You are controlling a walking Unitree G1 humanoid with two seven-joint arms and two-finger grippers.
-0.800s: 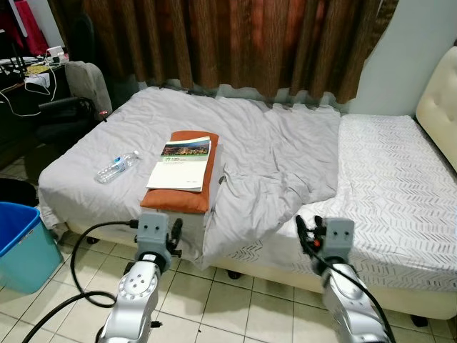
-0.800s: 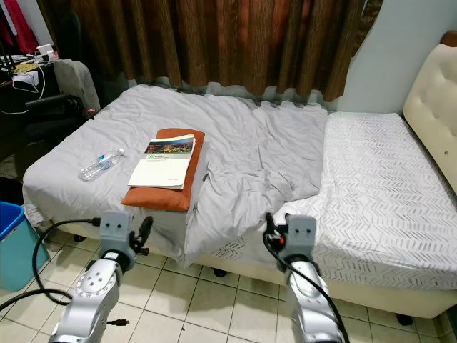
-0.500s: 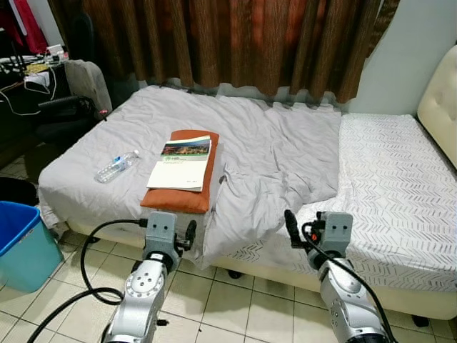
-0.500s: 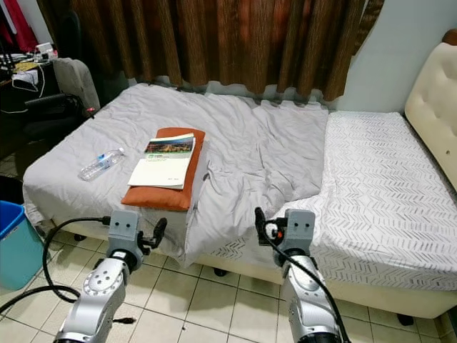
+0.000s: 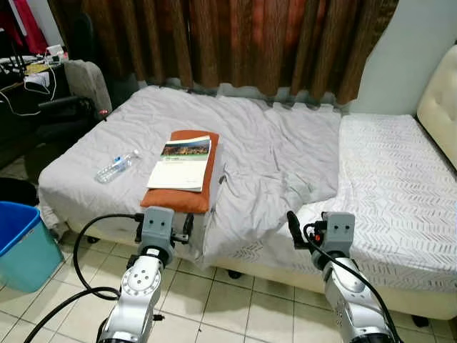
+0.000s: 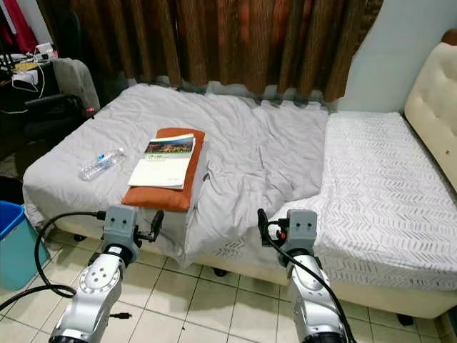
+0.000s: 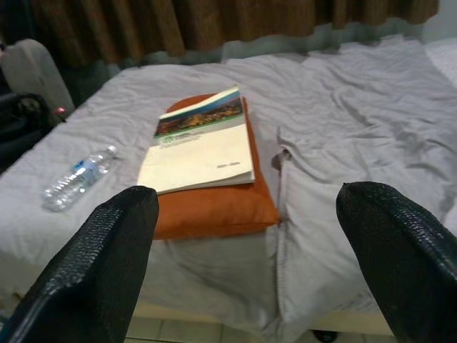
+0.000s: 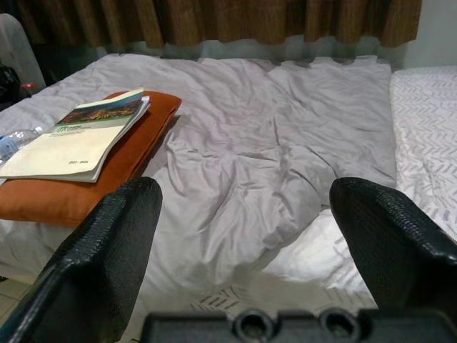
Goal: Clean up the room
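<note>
While both grippers hang spread and empty at the bed's near edge, the left gripper sits just below the flat orange cushion. The white booklet with a green photo cover lies on that cushion, its long axis running away from the robot. The right gripper is well off to the cushion's right, so the left arm looks nearer.

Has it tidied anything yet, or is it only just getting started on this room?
It looks barely started. The bottle, the book on the orange cushion and the rumpled grey blanket all lie on the bed. Both the left hand and the right hand are open, holding nothing, at the bed's near edge. The blue bin waits on the floor.
</note>
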